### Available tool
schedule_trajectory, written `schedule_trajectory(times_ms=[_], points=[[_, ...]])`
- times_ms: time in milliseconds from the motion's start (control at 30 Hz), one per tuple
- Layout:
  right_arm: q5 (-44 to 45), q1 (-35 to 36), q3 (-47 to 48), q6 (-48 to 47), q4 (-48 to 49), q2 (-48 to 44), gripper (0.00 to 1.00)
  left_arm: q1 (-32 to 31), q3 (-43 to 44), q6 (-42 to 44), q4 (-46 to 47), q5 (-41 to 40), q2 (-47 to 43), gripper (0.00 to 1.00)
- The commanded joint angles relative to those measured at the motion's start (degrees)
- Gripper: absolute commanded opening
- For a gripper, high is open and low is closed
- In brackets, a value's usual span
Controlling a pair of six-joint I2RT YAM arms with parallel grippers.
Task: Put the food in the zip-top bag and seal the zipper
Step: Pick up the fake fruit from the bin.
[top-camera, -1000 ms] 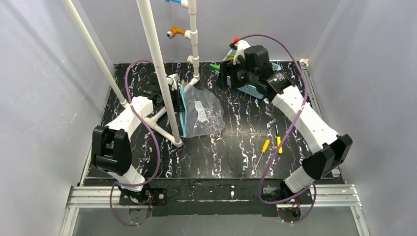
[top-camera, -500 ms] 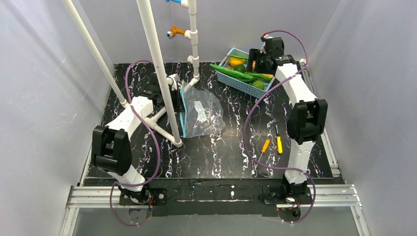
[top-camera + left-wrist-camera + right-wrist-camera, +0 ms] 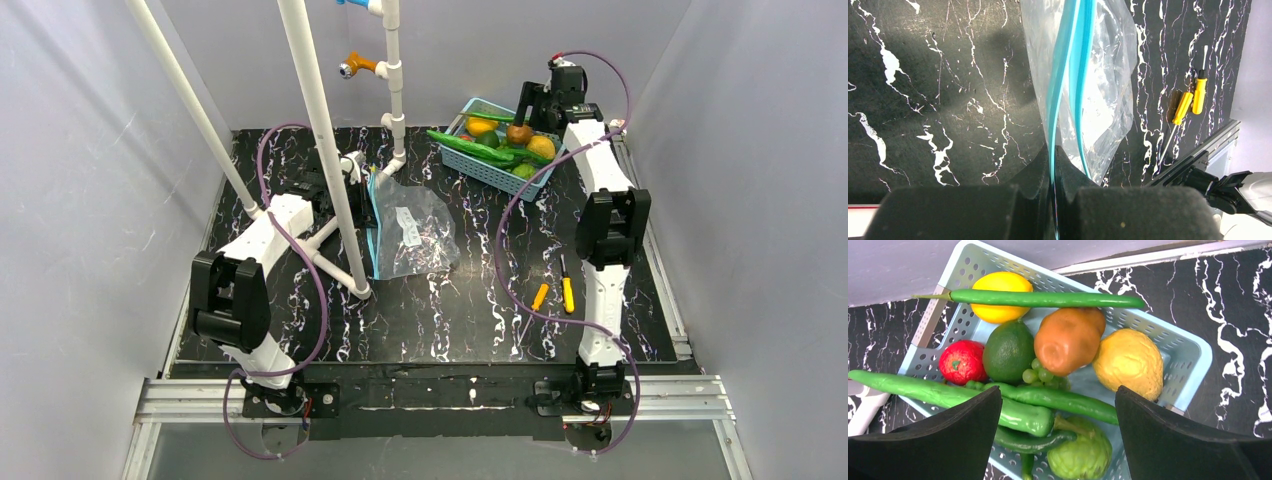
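Lying in the pale-blue slotted basket (image 3: 497, 178) at upper right, the light, hard, probably slippery toy fruits and vegetables (image 3: 500, 152) are best taken across a middle by the wide-open, empty right jaws, while the teal zipper strip (image 3: 1079, 100) of the limp clear bag (image 3: 415, 235) is pinched in the closed left jaws.

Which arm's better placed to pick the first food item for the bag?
Right. The right claw hangs open over the food in the basket. The left claw is shut on the zipper of the zip-top bag, far from the basket, and likely needed there to hold the mouth.
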Motion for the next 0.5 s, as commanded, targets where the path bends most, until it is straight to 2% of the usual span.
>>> schedule_trajectory(times_ms=[0, 200, 467], points=[[1.2, 0.4, 3.5, 0.5, 6.0, 2.7, 0.91, -0.1, 1.4, -0.1, -0.6, 1.3, -0.5, 0.00], [3.7, 0.4, 7.8, 1.9, 7.4, 8.4, 0.98, -0.1, 1.5, 0.0, -0.6, 1.5, -0.3, 0.00], [11.4, 3.0, 12.3, 0.6, 8.4, 13.4, 0.96, -0.1, 1.6, 0.1, -0.7, 1.8, 0.2, 0.00]])
